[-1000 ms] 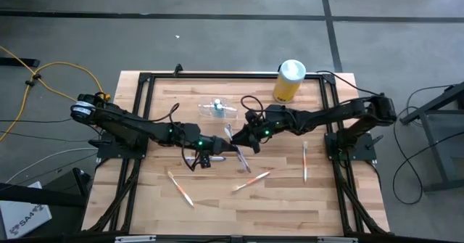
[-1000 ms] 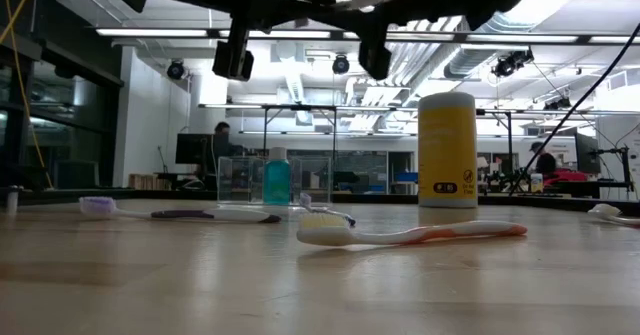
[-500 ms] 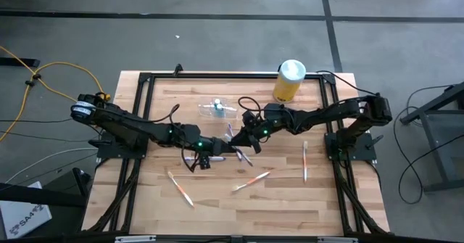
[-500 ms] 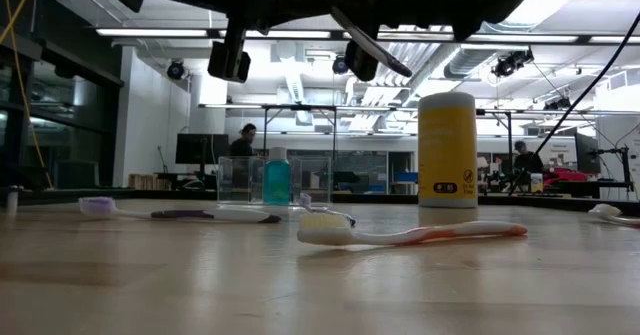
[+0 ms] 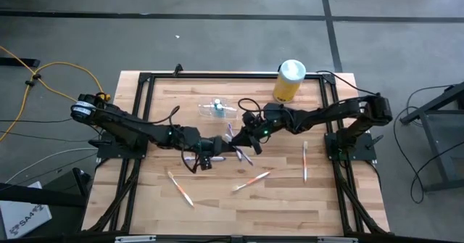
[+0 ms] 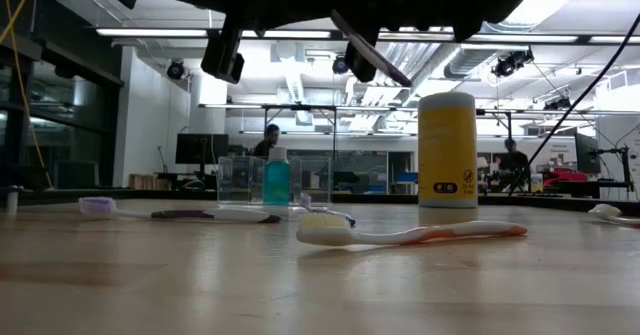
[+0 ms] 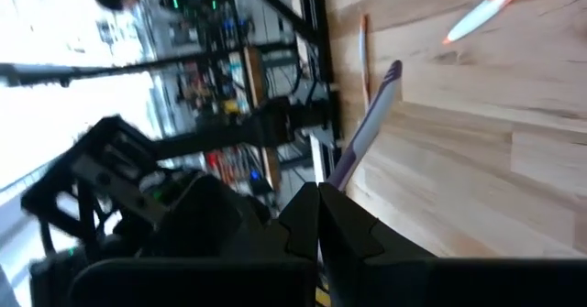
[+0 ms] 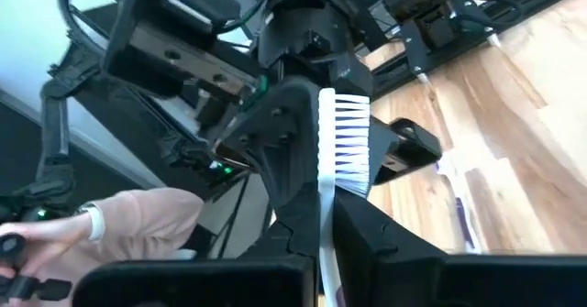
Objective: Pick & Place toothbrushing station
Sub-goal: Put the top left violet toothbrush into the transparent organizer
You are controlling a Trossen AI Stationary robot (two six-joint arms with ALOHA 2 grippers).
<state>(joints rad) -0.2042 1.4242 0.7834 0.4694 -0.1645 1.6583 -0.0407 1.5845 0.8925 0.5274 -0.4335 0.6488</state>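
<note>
Closed since — right pincer (image 8: 321,224) on toothbrush (image 8: 344,142).

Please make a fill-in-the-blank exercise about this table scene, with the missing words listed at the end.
1. The right gripper is shut on a toothbrush with ___ bristles.
2. The canister with the white lid is ___.
3. The toothbrush nearest the low camera has a white and ___ handle.
4. The clear toothbrushing station is held by ___ gripper.
Missing words: white; yellow; orange; neither
</note>
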